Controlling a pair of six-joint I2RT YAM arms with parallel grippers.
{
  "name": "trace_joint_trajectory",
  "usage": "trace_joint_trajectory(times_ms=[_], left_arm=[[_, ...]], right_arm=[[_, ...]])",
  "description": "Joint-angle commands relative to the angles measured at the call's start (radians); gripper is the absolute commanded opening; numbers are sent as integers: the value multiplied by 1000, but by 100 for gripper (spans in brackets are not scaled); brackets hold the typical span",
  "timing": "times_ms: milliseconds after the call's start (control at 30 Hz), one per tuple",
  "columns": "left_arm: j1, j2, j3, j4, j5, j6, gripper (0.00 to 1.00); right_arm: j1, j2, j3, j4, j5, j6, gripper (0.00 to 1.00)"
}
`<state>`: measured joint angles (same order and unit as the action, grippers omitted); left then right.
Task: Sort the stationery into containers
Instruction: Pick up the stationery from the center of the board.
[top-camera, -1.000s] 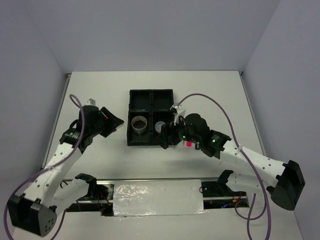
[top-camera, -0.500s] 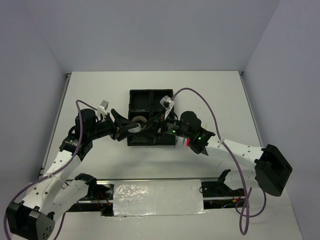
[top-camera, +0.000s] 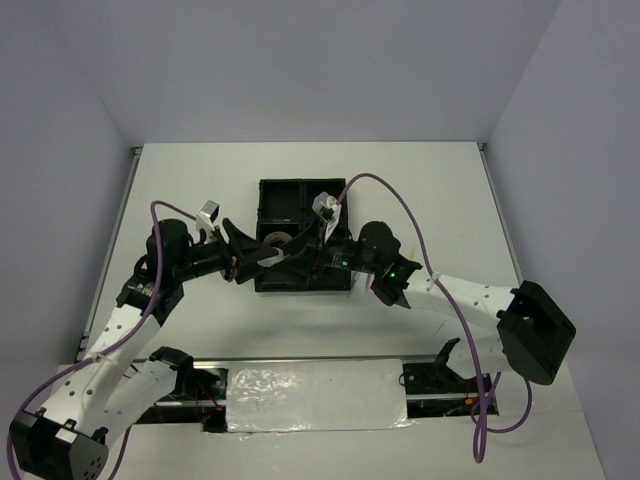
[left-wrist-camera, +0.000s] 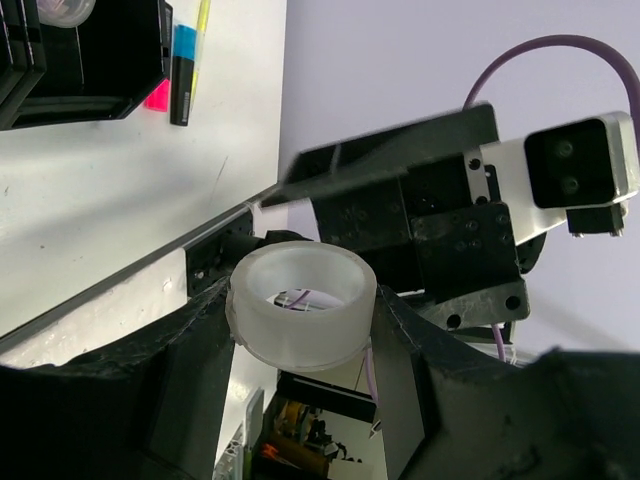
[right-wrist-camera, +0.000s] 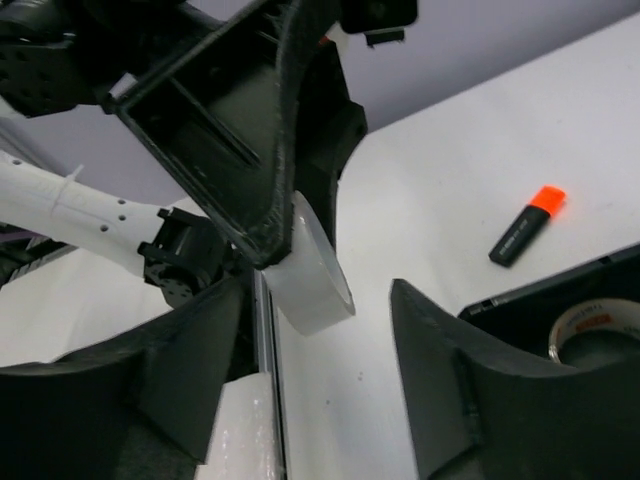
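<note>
At the centre of the left wrist view the grey tape ring (left-wrist-camera: 300, 310) looks like frosted, translucent plastic, smooth with a faint sheen. The left gripper (left-wrist-camera: 300, 335) around it is black, matt and grainy, as is the right gripper (right-wrist-camera: 320, 300) low in the right wrist view. The black tray (left-wrist-camera: 80, 108) at upper left is smooth plastic with a slight gloss, the white table (left-wrist-camera: 100, 200) is smooth and matt, and the orange-capped stick (right-wrist-camera: 527, 225) has a dull black plastic body.
</note>
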<state>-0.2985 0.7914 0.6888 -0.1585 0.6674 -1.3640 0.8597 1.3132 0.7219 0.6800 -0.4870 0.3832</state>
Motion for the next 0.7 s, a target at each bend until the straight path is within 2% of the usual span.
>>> trace_joint_trajectory(times_ms=[0,67,233,300,333,367,400,533,567,600,633,667], left_arm=[[-5,-17,-8,46,23,-13,25],[-8,-17,-9,59,26,-21,29],[-14,-14,-2,51,20,-15,36],[-14,-12,-3,59,20,-15,39],[-14,-11,-3,62,20,-17,41],[-14,-9,-2,62,17,-15,42],[-14,-6,0,63,8,-12,42],[-14,8,40,2,-72,44,54],[-14,14,81,-27,-98,66,65],[-14,29,109,-102,-127,97,72],[-14,41,192,-155,-217,177,86],[-14,54,243,-217,-279,222,91]], right_arm=[[10,11,34,128,-67,-14,66],[9,20,33,133,-65,-10,63],[9,20,11,174,-47,-9,49],[9,23,17,167,-53,-10,34],[9,26,19,164,-55,-10,22],[9,26,19,162,-52,-7,3],[9,26,16,161,-44,-6,0],[9,18,-4,139,-12,5,4],[9,17,-4,127,13,6,4],[9,17,1,74,31,9,5],[10,24,28,28,51,16,5],[7,32,48,-24,97,17,6]])
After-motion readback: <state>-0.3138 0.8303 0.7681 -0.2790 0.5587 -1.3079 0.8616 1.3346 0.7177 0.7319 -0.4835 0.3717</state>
